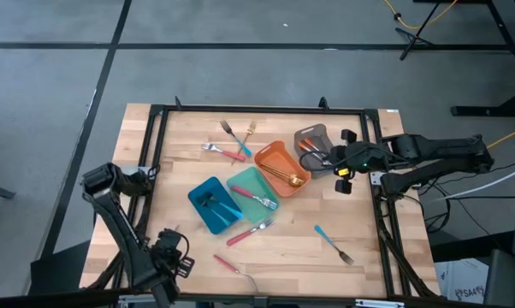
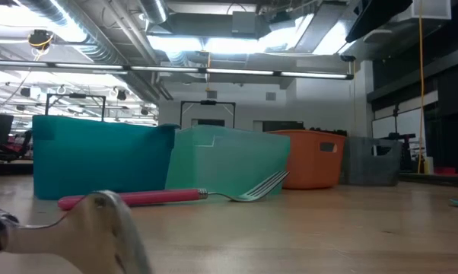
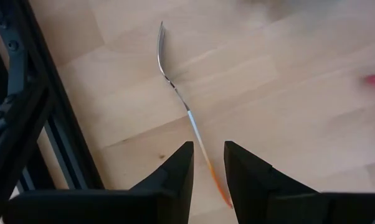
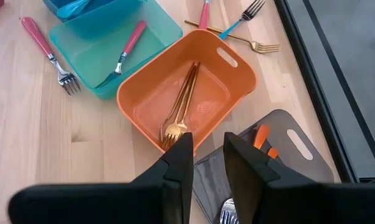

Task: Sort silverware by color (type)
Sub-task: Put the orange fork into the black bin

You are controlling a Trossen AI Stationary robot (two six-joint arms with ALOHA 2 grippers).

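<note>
Silverware lies on the table and in trays. My left gripper (image 3: 208, 155) is open by a narrow gap at the table's near left (image 1: 168, 254), over the handle end of an orange-red-handled fork (image 3: 186, 109) that lies flat by the near edge (image 1: 232, 265). My right gripper (image 4: 208, 149), also open by a narrow gap, hovers (image 1: 336, 164) between the orange tray (image 4: 231, 74) with gold forks (image 4: 180, 106) and the grey tray (image 4: 287, 155) with orange-handled pieces (image 4: 262, 135).
A blue tray (image 1: 208, 205) and a teal tray (image 1: 251, 184) with a pink-handled fork (image 4: 128, 46) stand mid-table. Loose forks lie near the far edge (image 1: 233, 141), beside the teal tray (image 1: 247, 233) and at the near right (image 1: 333, 242). A black frame (image 3: 32, 106) borders the table.
</note>
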